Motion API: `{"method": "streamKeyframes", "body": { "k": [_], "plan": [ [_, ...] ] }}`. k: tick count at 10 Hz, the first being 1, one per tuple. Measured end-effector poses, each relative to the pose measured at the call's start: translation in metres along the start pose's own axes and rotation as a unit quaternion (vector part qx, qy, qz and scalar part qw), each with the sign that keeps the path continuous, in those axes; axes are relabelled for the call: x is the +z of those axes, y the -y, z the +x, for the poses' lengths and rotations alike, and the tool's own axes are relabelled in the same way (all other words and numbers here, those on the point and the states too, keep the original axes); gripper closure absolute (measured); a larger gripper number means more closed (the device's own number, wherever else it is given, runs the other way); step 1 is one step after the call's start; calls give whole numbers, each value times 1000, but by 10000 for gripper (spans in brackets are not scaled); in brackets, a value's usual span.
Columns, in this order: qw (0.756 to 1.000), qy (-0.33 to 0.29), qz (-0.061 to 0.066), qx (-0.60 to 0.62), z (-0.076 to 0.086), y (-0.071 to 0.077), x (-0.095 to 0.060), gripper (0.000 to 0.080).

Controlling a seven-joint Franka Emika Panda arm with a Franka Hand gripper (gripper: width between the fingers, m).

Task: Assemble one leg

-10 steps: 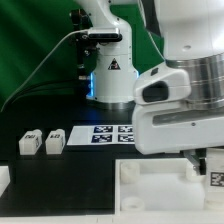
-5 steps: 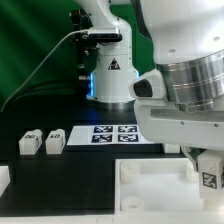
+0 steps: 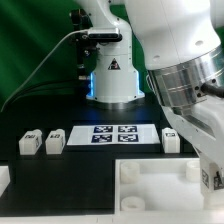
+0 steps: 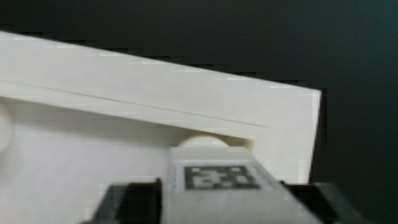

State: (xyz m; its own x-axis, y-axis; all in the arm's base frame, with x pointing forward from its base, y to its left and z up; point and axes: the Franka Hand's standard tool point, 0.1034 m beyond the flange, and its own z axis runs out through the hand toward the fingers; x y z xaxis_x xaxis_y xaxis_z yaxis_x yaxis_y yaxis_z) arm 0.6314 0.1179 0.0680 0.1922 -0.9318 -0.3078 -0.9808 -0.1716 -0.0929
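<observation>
Three loose legs point(image 3: 31, 141), perhaps a fourth leg point(image 3: 210, 179); one tray point(image 3: 150, 190)

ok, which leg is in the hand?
The leg at the exterior view's far right, gripped in the hand by the tray. The other three sit loose on the table: two to the marker board's left in that view, one to its right.

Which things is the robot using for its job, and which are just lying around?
For the job:
- gripper
- leg held in it
- tray

Lying about:
- two spare legs on the exterior view's left
- third spare leg
- marker board
</observation>
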Motion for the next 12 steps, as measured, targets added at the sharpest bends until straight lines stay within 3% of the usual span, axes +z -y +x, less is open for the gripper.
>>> {"method": "streamKeyframes", "body": {
  "k": [1, 2, 4, 5, 7, 8, 9, 11, 12],
  "plan": [
    [1000, 0, 0, -21, 0, 0, 0, 322],
    [1000, 0, 0, -21, -1, 0, 0, 209],
    [982, 0, -14, -188, -2, -2, -3, 162],
    [968, -9, -40, -249, -10, -3, -7, 153],
    [934, -7, -39, -356, -9, -2, -6, 153],
    [906, -11, -48, -420, -8, -3, -6, 151],
    [863, -20, -63, -501, -8, -4, -4, 151],
    [791, -20, -70, -608, -3, -3, -5, 151],
    [786, -19, -70, -614, -3, -3, -5, 275]
  ]
}}
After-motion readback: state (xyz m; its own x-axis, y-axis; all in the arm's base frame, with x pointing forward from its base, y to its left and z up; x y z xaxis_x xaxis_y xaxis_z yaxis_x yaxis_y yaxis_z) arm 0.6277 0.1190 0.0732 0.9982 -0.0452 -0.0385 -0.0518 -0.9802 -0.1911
